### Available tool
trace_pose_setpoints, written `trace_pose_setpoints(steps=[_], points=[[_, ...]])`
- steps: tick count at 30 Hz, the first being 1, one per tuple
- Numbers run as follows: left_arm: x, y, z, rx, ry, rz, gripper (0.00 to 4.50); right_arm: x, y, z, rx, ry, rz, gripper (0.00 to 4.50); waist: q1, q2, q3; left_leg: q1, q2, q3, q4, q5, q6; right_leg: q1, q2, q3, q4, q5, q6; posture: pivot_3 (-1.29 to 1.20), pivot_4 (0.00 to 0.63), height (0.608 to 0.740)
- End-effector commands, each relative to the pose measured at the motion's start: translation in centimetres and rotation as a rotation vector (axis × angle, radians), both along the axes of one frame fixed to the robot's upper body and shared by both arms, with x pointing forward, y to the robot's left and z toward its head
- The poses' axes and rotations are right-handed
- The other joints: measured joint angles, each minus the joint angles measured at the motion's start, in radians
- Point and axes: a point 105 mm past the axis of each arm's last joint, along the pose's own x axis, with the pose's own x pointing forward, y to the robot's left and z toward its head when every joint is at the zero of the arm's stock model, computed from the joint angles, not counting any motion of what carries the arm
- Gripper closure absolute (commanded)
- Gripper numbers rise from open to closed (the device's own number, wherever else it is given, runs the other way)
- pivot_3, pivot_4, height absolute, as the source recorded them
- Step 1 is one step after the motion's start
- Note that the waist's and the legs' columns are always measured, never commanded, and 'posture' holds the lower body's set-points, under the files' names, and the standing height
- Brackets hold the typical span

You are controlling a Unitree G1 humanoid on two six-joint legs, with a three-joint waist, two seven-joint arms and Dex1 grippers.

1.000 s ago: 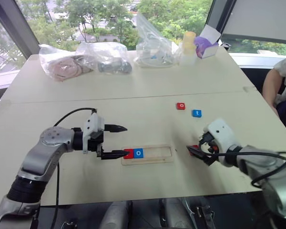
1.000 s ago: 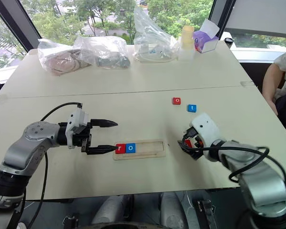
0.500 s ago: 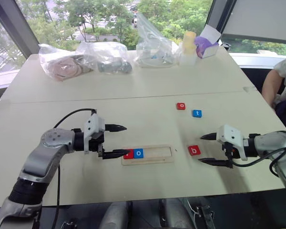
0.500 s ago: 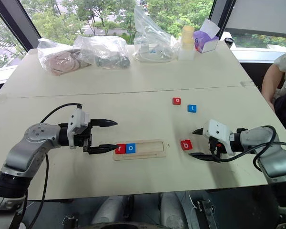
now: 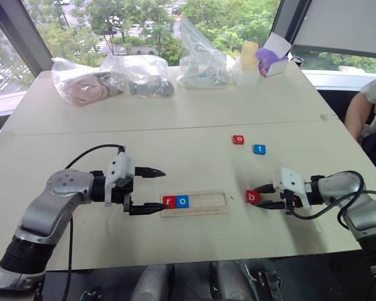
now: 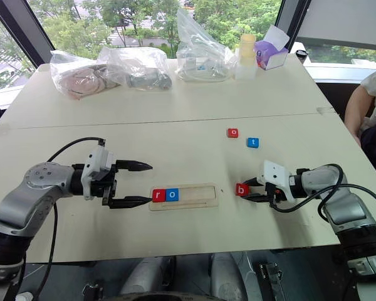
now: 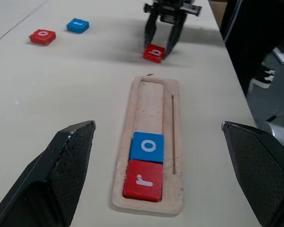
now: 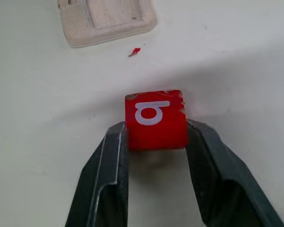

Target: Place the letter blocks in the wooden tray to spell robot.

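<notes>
Red b block (image 8: 155,120) sits pinched in my right pincer (image 6: 254,191) on the bench (image 5: 194,119), at three o'clock from the wooden tray (image 5: 194,204). The tray holds r (image 5: 168,201) and o (image 5: 183,201). My left pincer (image 5: 153,190) is spread at the tray's nine o'clock end.

Along the far edge of the pale counter (image 5: 175,119) lie three clear plastic bags: one with pinkish contents (image 5: 81,84) toward the far left corner, one with dark items (image 5: 143,74) beside it, and a taller one (image 5: 202,56) near the middle. A yellowish bottle (image 5: 247,63) and a purple-and-white box (image 5: 271,58) stand toward the far right corner. A person's arm (image 5: 358,113) shows past the right edge.
</notes>
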Motion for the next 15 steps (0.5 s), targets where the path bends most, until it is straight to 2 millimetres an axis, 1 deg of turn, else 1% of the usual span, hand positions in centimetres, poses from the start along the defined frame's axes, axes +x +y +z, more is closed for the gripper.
trace_pose_setpoints(steps=[1,3,6,8,9,11,13,15], points=[[-0.2,0.5,1.2,0.000,-0.037,-0.021,0.00,0.5,0.5,1.3,-0.002,-0.052,0.004,3.37,0.000,0.000,0.000,0.000,0.000,0.000,0.000,0.000,0.000,0.000,0.000,0.000,0.000,0.000,0.000,0.00,0.150,0.740],[-0.2,0.7,1.2,0.008,-0.040,-0.018,0.00,0.4,1.5,2.4,0.018,-0.085,0.032,3.37,-0.001,0.000,0.000,0.000,0.000,0.000,0.000,0.000,0.000,0.000,0.000,0.000,0.000,0.000,0.000,0.00,0.150,0.740],[-0.2,0.8,1.1,0.018,-0.040,-0.021,0.00,-0.1,4.3,4.2,0.059,-0.121,0.112,3.37,-0.001,0.001,0.000,0.000,0.000,0.000,0.000,0.000,0.000,-0.001,0.000,0.000,0.000,0.000,0.000,0.00,0.150,0.740],[-0.2,0.8,1.0,0.019,-0.041,-0.024,0.00,-0.5,5.5,4.7,0.073,-0.128,0.141,3.37,-0.001,0.001,0.000,0.000,0.000,0.000,0.000,0.000,0.000,-0.001,0.000,0.001,0.000,0.000,0.000,0.00,0.150,0.740],[-0.2,0.7,1.0,0.018,-0.042,-0.026,0.00,-0.6,6.0,4.9,0.081,-0.127,0.152,3.37,0.001,0.001,0.000,0.000,0.000,0.000,0.000,0.000,0.000,-0.001,0.000,0.000,0.000,0.000,0.000,0.00,0.150,0.740],[-0.3,0.4,0.9,0.014,-0.042,-0.031,0.00,-1.3,8.4,4.9,0.108,-0.111,0.201,3.37,0.001,0.001,0.000,-0.001,0.000,-0.001,0.000,0.000,0.000,-0.001,0.000,0.000,0.000,0.000,0.000,0.00,0.150,0.740],[-0.5,0.3,0.9,0.012,-0.043,-0.036,0.00,-1.6,10.0,4.8,0.129,-0.101,0.217,3.37,0.001,0.001,0.000,-0.001,0.000,-0.001,0.000,0.000,0.000,-0.001,-0.001,0.000,0.000,0.000,0.000,0.00,0.150,0.740],[-0.7,0.1,0.8,0.011,-0.041,-0.040,0.00,-1.5,10.9,4.4,0.129,-0.098,0.216,3.37,0.001,0.001,0.000,-0.001,0.000,-0.001,0.000,0.000,0.000,-0.001,-0.001,0.000,0.000,0.000,0.000,0.00,0.150,0.740]])
